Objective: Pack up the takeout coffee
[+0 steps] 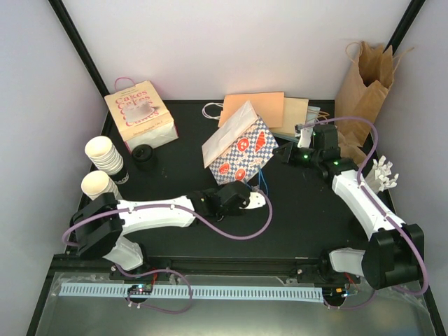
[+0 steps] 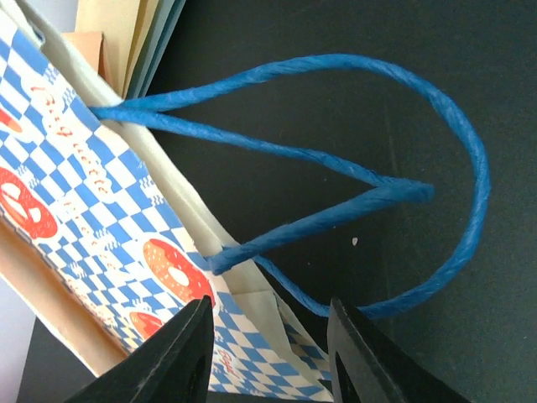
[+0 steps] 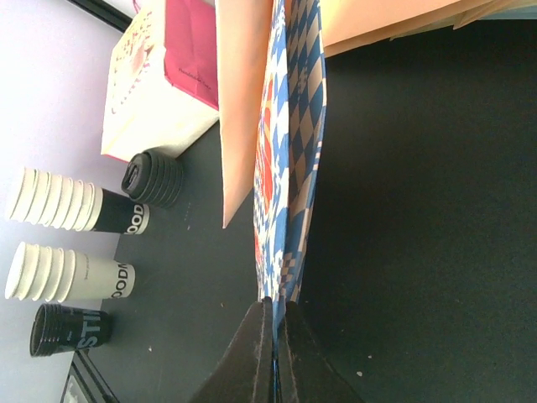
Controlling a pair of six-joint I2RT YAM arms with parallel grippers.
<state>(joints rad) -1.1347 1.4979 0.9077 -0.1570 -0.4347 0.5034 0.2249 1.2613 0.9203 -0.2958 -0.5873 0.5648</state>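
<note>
Blue-checked paper is pinched between the shut fingers of the right claw [image 3: 277, 309], at an edge of the checkered bag [image 1: 238, 150]. The left claw [image 2: 268, 323] stands apart, straddling the bag's rim near its blue handles [image 2: 403, 189]. Paper cups [image 1: 103, 155] and black lids [image 1: 145, 155] stand stacked at the far left of the counter [image 1: 301, 224], well apart from the bag.

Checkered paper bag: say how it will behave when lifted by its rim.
Probably floppy: the checkered bag is thin paper and leans half-collapsed, so its walls may buckle. Likely light: its sides show no bulge. The twisted blue handle looks stiff and may keep its bent shape rather than swing.
</note>
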